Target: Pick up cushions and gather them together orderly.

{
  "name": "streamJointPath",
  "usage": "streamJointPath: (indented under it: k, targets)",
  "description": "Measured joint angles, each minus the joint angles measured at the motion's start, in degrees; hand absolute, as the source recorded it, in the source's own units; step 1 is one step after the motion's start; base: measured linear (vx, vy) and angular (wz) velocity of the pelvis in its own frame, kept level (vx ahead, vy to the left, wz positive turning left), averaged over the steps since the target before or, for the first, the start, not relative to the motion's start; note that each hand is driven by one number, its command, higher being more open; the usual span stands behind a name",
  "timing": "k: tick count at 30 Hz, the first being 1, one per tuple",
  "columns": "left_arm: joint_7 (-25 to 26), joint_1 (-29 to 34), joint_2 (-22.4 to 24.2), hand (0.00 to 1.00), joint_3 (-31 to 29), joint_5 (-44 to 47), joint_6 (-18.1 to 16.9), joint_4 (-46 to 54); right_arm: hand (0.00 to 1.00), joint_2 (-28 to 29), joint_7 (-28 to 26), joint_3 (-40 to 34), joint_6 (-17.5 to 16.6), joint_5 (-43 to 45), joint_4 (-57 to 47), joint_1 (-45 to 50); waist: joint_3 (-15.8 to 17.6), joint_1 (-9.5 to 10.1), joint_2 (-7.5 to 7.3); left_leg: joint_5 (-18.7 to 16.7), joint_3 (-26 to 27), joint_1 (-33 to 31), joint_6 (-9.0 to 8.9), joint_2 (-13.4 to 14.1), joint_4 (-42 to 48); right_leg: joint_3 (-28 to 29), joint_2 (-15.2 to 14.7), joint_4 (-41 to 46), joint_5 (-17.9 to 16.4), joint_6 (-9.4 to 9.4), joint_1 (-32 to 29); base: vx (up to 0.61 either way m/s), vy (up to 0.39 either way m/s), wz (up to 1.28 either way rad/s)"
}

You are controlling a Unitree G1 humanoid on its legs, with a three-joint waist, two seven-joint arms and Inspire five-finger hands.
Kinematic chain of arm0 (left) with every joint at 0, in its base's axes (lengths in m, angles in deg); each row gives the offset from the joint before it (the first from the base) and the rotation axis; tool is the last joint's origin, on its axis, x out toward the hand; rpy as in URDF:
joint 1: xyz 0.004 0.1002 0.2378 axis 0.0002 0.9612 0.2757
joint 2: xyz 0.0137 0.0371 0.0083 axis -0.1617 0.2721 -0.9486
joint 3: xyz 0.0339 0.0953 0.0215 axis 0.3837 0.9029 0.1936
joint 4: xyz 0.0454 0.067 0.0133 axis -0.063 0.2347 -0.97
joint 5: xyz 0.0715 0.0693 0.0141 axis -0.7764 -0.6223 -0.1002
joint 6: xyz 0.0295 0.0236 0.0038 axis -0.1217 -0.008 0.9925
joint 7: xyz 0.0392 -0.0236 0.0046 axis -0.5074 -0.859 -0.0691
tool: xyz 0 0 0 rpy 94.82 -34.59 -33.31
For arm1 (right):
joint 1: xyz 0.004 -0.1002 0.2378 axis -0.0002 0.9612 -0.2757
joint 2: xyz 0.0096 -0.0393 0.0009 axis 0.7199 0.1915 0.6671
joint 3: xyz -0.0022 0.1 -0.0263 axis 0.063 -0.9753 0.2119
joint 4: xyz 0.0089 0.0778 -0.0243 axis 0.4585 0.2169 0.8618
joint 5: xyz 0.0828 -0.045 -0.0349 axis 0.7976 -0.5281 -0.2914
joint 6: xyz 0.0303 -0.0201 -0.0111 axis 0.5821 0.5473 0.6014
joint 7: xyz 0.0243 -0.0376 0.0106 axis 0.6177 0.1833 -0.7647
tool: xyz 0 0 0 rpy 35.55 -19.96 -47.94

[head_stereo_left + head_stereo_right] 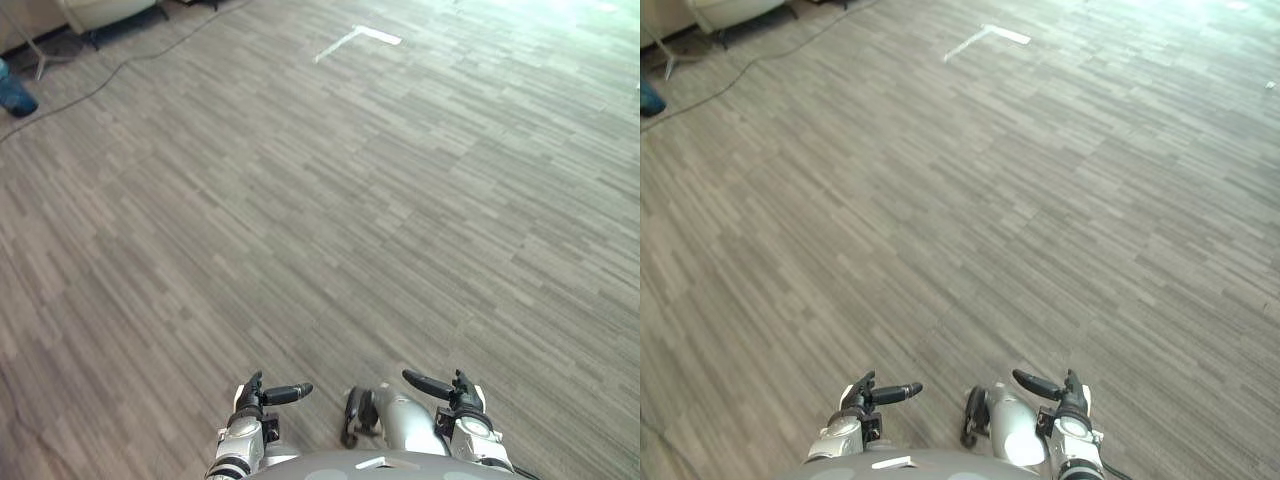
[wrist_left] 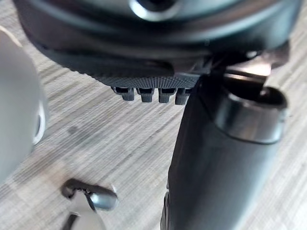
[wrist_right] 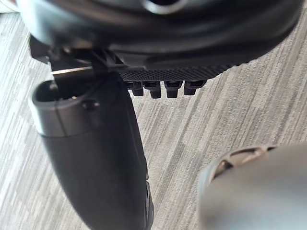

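Two hands hang low over the grey plank floor [image 1: 330,200] — the left hand [image 1: 262,398] and the right hand [image 1: 455,392], each with its fingers [image 2: 144,94] loose and straight, holding nothing. Far ahead lie a white tape mark [image 1: 357,38] and a dark cable [image 1: 130,62].

The grey plank-patterned floor [image 1: 330,230] carries a white L-shaped strip of tape [image 1: 357,40] at its far side, a thin dark cable [image 1: 110,75] trailing across the far left corner, and a blue rounded object [image 1: 15,95] at the left edge.
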Motion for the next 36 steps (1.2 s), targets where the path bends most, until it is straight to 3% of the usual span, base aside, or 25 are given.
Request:
streamJointPath:
  k: [2, 4, 6, 8, 9, 10, 11, 12, 13, 14, 15, 16, 18, 20, 22, 24, 25, 26, 27, 29, 31, 32, 33, 34, 36]
  targets:
    - [-0.1, 1.0, 0.3, 1.0, 0.1, 0.2, -1.4, 3.3, 1.0, 0.0, 0.2, 0.2, 0.3, 0.1, 0.5, 0.2, 0.0, 0.55, -0.33, -3.5, 0.1, -8.1, 1.99, -1.1, -2.8, 2.5, 1.1, -4.0, -0.7, 0.51, 5.2, 0.39, -0.023, -0.55]
    - [-0.3, 1.1, 0.9, 1.0, 0.1, 0.2, -2.2, 5.1, 1.0, -0.1, 0.4, 0.3, 0.8, 0.1, 1.0, 0.8, 0.1, 1.61, -0.57, -6.4, -0.1, -13.6, 3.38, -4.9, -16.9, 6.1, 0.8, -7.9, -1.0, 1.4, 10.1, 0.44, 0.071, -0.69]
    - [-0.2, 0.9, 1.8, 1.0, -0.1, 0.3, -2.7, 6.2, 1.0, 0.0, 0.5, 0.3, 0.9, 0.1, 1.6, 0.8, 0.2, 2.35, -0.85, -6.0, -1.6, -15.9, 3.15, -8.3, -28.5, 8.6, 0.0, -9.7, -1.4, 2.42, 12.8, 0.52, 0.145, -0.71]
    - [-0.4, 0.9, 1.9, 1.0, 0.1, 0.5, -3.2, 6.5, 1.0, 0.0, 0.7, 0.4, 0.9, 0.1, 2.7, 1.0, 0.0, 2.99, -1.51, -0.5, -3.1, -17.2, 3.42, -11.3, -40.7, 12.0, -1.0, -12.4, -2.6, 4.57, 16.4, 0.52, 0.175, -0.88]
    - [-0.2, 1.0, 1.8, 1.0, 0.0, 0.6, -3.2, 6.4, 1.0, 0.1, 0.8, 0.5, 0.9, 0.1, 3.2, 1.3, -0.7, 3.5, -1.95, 3.6, -3.2, -16.6, 4.53, -11.9, -41.1, 13.8, -1.5, -13.3, -3.1, 5.31, 17.9, 0.49, 0.169, -1.01]
    - [0.4, 0.8, 1.2, 1.0, -0.4, 0.7, -2.7, 5.6, 1.0, 1.3, 0.8, 1.2, 0.9, 0.1, 3.0, 1.7, -2.1, 3.49, -2.86, 5.1, -2.4, -16.5, 5.86, -12.3, -39.7, 16.9, -2.7, -13.0, -3.2, 5.62, 18.4, 0.64, 0.207, -0.88]
    - [0.7, 0.6, 0.2, 1.0, -0.9, 0.7, -2.2, 4.8, 1.0, 1.9, 0.8, 1.4, 0.6, 0.2, 2.7, 2.3, -2.9, 2.85, -4.59, 2.1, -1.5, -16.1, 7.1, -12.6, -38.5, 18.1, -3.9, -9.6, -3.2, 6.2, 16.6, 0.65, 0.201, -0.62]
    - [0.7, 0.4, -0.1, 1.0, -1.2, 0.7, -2.0, 4.7, 1.0, 2.1, 0.8, 1.4, 0.6, 0.1, 2.7, 2.4, -2.9, 2.89, -5.1, 1.1, -1.0, -15.8, 7.14, -12.6, -37.9, 18.4, -4.3, -7.0, -3.2, 6.38, 15.6, 0.73, 0.219, -0.38]
    - [0.9, 0.2, -0.8, 1.0, -1.4, 0.7, -1.7, 4.5, 1.0, 2.6, 0.8, 1.3, 0.6, 0.1, 2.6, 2.4, -2.9, 3.16, -6.42, -1.1, 0.3, -13.9, 6.99, -13.2, -37.2, 18.3, -5.5, 3.2, -2.9, 7.18, 12.1, 0.68, 0.196, -0.42]
    - [1.3, -0.4, -2.1, 1.0, -1.0, 0.3, -1.6, 2.6, 1.0, 3.0, 0.6, 1.2, 0.6, 0.1, 2.1, 2.4, -2.4, 2.87, -7.08, -3.4, 1.9, -9.0, 7.66, -14.4, -38.2, 17.9, -8.1, 22.4, 2.8, 14.56, 4.9, 0.66, 0.186, -0.38]
    - [1.4, -0.6, -2.2, 1.0, -1.0, 0.1, -1.5, 1.8, 1.0, 2.8, 0.5, 1.3, 0.5, 0.1, 1.9, 2.4, -2.3, 2.78, -6.91, -4.4, 1.9, -7.4, 7.64, -14.7, -38.6, 17.6, -8.6, 26.3, 3.2, 15.17, 3.5, 0.53, 0.129, -0.33]
    - [1.8, -0.8, -2.2, 1.0, -1.0, 0.1, -0.6, 0.0, 1.0, 2.0, 0.3, 1.3, -0.3, 0.1, 1.1, 2.5, -1.6, 2.47, -5.93, -7.1, 2.1, -1.7, 7.46, -14.9, -40.1, 15.3, -10.2, 36.2, 2.7, 14.28, -0.1, 0.54, 0.115, -0.25]
    - [2.0, -0.3, -2.2, 1.0, -0.2, 0.1, -0.6, -1.1, 1.0, 1.5, 0.2, 1.4, -1.2, 0.0, -0.4, 2.6, -1.6, 1.5, -4.66, -9.1, 2.5, 5.7, 7.11, -14.6, -44.2, 11.0, -11.4, 39.9, 1.3, 11.96, -6.1, 0.52, 0.067, -0.15]
    - [1.9, 0.0, -2.6, 1.0, 1.2, 0.0, -0.6, -1.7, 1.0, 1.2, 0.2, 1.4, -1.7, 0.1, -1.0, 2.0, -1.2, 1.23, -4.0, -9.0, 3.4, 10.5, 6.31, -13.9, -47.9, 7.2, -11.5, 36.2, 0.3, 10.22, -11.0, 0.49, -0.028, -0.06]
    - [1.9, 0.6, -2.7, 1.0, 1.6, 0.0, -0.6, -2.7, 1.0, 0.9, 0.1, 1.5, -1.8, 0.0, -1.1, 0.3, -1.0, 0.12, -3.38, -8.8, 5.5, 16.6, 5.99, -12.5, -53.2, 2.0, -11.2, 22.6, -0.2, 8.78, -17.1, 0.64, -0.092, -0.08]
    - [1.7, 0.8, -3.5, 1.0, 3.6, -0.3, -0.6, -3.5, 1.0, 1.0, 0.1, 1.5, -1.7, 0.0, -1.1, -0.1, -1.0, -0.35, -3.81, -8.7, 6.0, 21.5, 5.92, -13.2, -57.7, 1.7, -10.2, 5.5, 5.3, 9.05, -18.6, 0.55, -0.13, 0.05]
    - [1.5, 0.8, -3.8, 1.0, 4.4, -0.8, -0.6, -4.5, 1.0, 0.9, -0.2, 1.5, -1.6, 0.0, -0.7, -0.4, -1.1, -0.66, -3.93, -8.6, 5.4, 23.6, 5.69, -13.5, -58.8, 2.7, -9.8, 4.0, 14.3, 5.67, -18.0, 0.55, -0.169, -0.15]
    - [1.3, 0.4, -3.2, 1.0, 4.5, -1.8, -0.6, -5.6, 1.0, -0.1, -0.6, 1.6, -1.5, -0.5, 0.1, -1.6, -1.2, -0.42, -1.66, -7.3, 5.2, 24.6, 5.11, -11.6, -58.6, 2.1, -7.5, 5.1, 12.7, 2.84, -17.4, 0.81, -0.282, -0.25]
    - [0.5, 0.3, -2.5, 1.0, 4.5, -3.0, -0.6, -5.6, 1.0, -0.3, -0.7, 1.2, -1.5, -1.1, 0.4, -2.0, -1.2, -0.55, -1.2, -2.9, 4.0, 23.5, 2.52, -11.3, -55.1, 2.7, -7.7, 8.5, 8.3, 2.1, -17.8, 0.9, -0.339, -0.33]
    - [0.7, 0.3, -1.9, 1.0, 4.3, -3.5, -0.6, -5.5, 1.0, -0.2, -0.7, -0.3, -0.9, -1.0, 0.3, -2.2, -1.1, -1.05, -0.32, -0.5, 1.7, 21.4, 1.36, -9.7, -47.4, 2.3, -7.0, 8.8, 5.5, 1.66, -15.8, 0.57, -0.238, -0.09]
    - [0.7, 0.5, -1.3, 1.0, 2.1, -3.6, -0.6, -3.9, 1.0, -0.8, -0.7, 0.3, 0.1, -1.3, 0.4, -1.9, -0.6, -1.2, 1.14, 4.4, -6.0, 10.1, -2.74, -5.3, -19.9, 2.2, -4.0, 4.7, 3.4, 2.02, -9.1, 0.58, -0.212, -0.1]
    - [0.7, 1.0, -1.2, 1.0, 1.0, -3.5, -0.7, -2.6, 1.0, -1.0, -0.5, 0.6, 0.6, -1.2, 0.5, -1.4, -0.4, -1.07, 1.51, 3.2, -6.6, 4.2, -3.59, -3.2, -6.7, 2.6, -2.0, 1.3, 3.1, 1.73, -3.9, 0.46, -0.118, -0.31]
    - [0.7, 1.3, -1.3, 1.0, 0.2, -3.5, -0.7, -1.6, 1.0, -1.0, -0.3, 1.3, 0.8, -1.2, 0.8, -1.2, -0.2, -0.65, 1.0, 1.6, -6.1, 0.9, -3.23, -2.8, -2.1, 3.5, -1.2, -1.4, 2.8, 1.49, 0.2, 0.43, -0.065, -0.44]
    - [0.8, 1.5, -1.4, 1.0, 0.0, -3.3, -0.7, -0.6, 1.0, -0.9, -0.2, 2.2, 0.8, -1.1, 1.0, -0.5, 0.0, -0.16, -0.08, 0.0, -4.8, -2.0, -2.21, -3.0, -1.6, 4.5, -1.0, -3.5, 2.5, 1.27, 3.2, 0.33, -0.025, -0.38]
    - [0.9, 2.1, -1.8, 1.0, -0.1, -3.3, -0.8, 0.8, 1.0, -0.7, -0.1, 2.7, 0.9, -1.1, 1.0, 0.1, 0.0, 0.22, -0.47, -1.8, -3.4, -6.5, -0.16, -3.2, -3.9, 5.9, -0.6, -6.0, 2.0, 1.35, 6.4, 0.3, -0.014, -0.32]
